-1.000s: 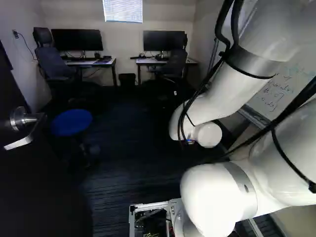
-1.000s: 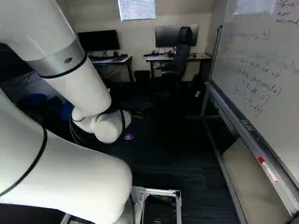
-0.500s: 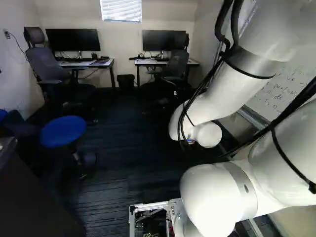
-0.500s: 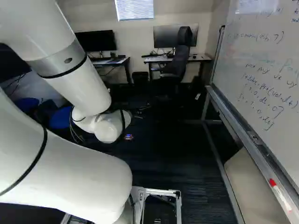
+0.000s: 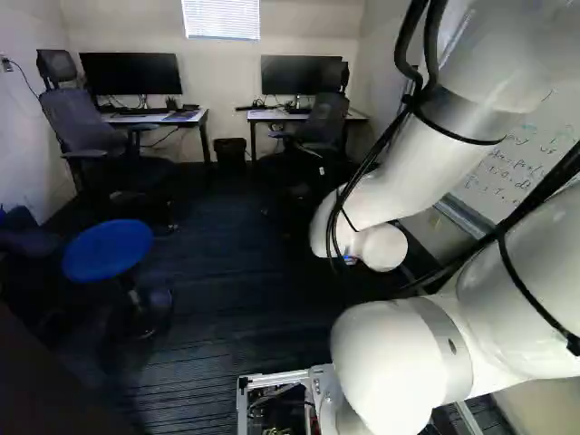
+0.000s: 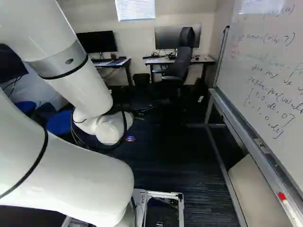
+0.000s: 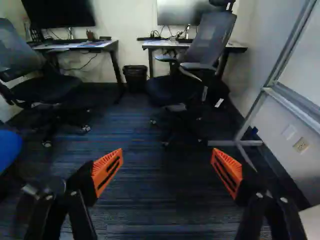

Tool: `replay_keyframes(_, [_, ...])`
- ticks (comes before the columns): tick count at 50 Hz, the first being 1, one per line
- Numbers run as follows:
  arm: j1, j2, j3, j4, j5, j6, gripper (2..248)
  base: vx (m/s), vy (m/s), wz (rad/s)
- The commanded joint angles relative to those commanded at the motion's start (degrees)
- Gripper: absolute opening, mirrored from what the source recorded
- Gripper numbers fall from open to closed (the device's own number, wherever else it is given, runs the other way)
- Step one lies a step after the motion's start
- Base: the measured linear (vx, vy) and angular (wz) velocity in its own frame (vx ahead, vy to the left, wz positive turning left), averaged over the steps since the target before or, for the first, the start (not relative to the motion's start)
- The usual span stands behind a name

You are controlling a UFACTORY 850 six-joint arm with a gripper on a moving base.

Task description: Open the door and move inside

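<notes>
Wht arm (image 5: 390,181), rounded jts (image 5: 381,362), gry bands (image 5: 467,116), blk cables (image 5: 400,54); blk tool (image 7: 167,152) w/ ribbed orange pads (image 7: 107,170).

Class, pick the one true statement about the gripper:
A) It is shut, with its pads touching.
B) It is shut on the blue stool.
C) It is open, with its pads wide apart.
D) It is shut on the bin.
C: in the wrist view, the gripper has its orange pads far apart, and floor shows between them.

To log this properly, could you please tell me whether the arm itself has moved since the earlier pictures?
No: in the left base view, the arm stands unchanged against its lowest joint. The base has moved, so the room's view has shifted.
</notes>
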Motion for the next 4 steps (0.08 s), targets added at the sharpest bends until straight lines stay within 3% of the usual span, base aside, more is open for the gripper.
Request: replay_keyframes(4, [0.0,0.0,0.0,0.0,0.0,0.0,247,0.0,0.0,0.0])
